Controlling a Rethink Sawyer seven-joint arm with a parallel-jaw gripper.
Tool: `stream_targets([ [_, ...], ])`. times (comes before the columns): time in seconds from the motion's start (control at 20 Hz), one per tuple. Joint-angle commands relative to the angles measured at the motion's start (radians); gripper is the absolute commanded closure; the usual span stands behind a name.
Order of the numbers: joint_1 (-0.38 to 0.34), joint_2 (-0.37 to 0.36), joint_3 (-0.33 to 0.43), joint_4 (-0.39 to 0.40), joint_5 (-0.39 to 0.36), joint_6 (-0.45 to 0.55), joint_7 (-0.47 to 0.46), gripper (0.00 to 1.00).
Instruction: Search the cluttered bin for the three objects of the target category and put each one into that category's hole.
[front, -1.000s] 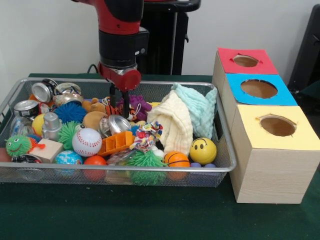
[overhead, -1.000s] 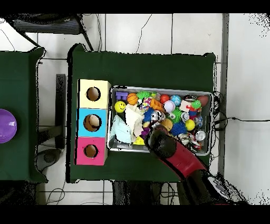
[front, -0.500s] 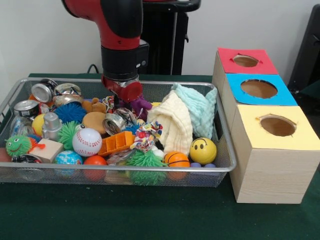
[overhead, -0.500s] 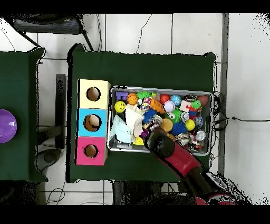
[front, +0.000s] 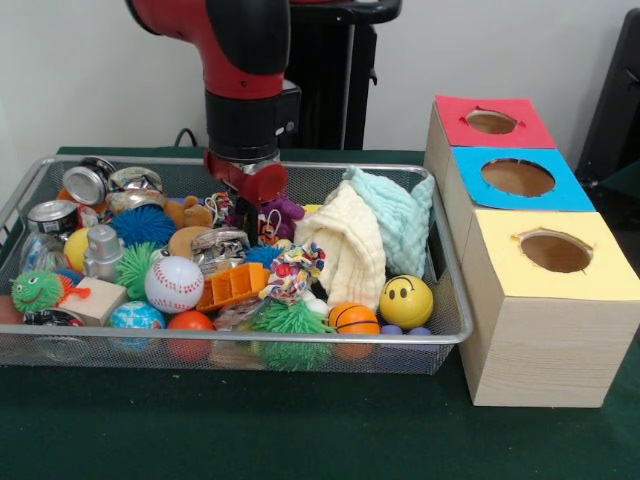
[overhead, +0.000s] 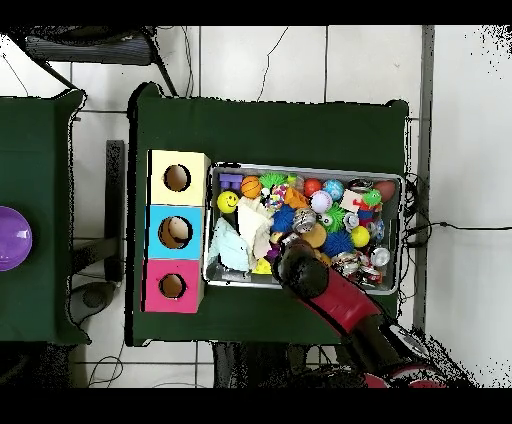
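Note:
The wire bin holds a jumble of balls, cans, plush toys and cloths. My gripper is sunk into the pile at the back middle. It is between a purple plush on its right and a brown teddy on its left, just behind a crushed silver can. Its tips are buried in the toys. In the overhead view the arm's wrist covers the gripper, near the bin's lower edge. Red, blue and yellow boxes, each with a round hole, stand right of the bin.
Cream and mint cloths are heaped to the gripper's right. A baseball, an orange ribbed toy, a smiley ball and spiky green balls fill the front. More cans lie at the back left corner.
The gripper has come down deeper into the pile and shifted slightly right. The crushed can in front of it has tipped and slid a little left.

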Motion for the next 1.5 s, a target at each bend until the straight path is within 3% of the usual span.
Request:
stream_targets([
  [0.05,-0.003,-0.089,0.088,0.024,-0.026,0.048,0.141,1.00],
  [0.2,-0.023,-0.156,0.121,0.062,-0.038,0.058,0.143,1.00],
  [0.55,-0.064,-0.237,0.193,0.101,-0.038,0.101,0.137,1.00],
  [0.8,-0.164,-0.265,0.348,0.147,-0.046,0.122,0.129,1.00],
  [1.25,-0.190,-0.371,0.464,0.223,0.056,0.284,0.175,1.00],
  [1.5,-0.182,-0.415,0.510,0.257,0.108,0.316,0.205,1.00],
])
